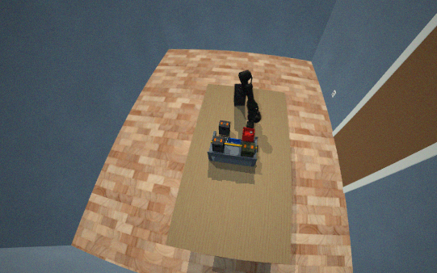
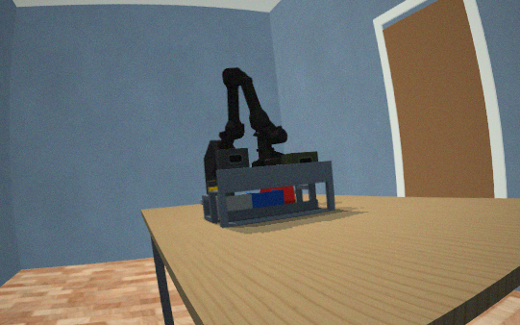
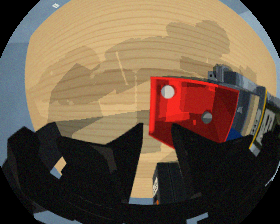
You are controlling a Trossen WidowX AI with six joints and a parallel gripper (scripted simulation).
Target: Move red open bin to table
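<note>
The red open bin (image 1: 249,134) (image 2: 288,194) (image 3: 191,107) is at the near-arm side of the grey-blue shelf (image 1: 232,158) (image 2: 274,175), at one end of its lower level. In the wrist view its open top faces the camera, and a white round part (image 3: 167,92) and a grey round part (image 3: 206,117) show inside. My gripper (image 1: 250,124) (image 3: 157,127) is partly open, with a gap between the fingertips. The fingertips are close by the bin's near corner, which shows in the gap. Nothing is visibly clamped. Whether a finger touches the bin cannot be told.
A blue bin (image 1: 234,141) (image 2: 267,198) sits beside the red one. A dark box (image 1: 218,143) and a green box (image 1: 248,149) (image 2: 300,158) are on top of the shelf. Another dark box (image 1: 224,128) (image 3: 173,182) stands on the arm's side. The wooden table (image 1: 226,214) (image 2: 404,250) extends around the shelf.
</note>
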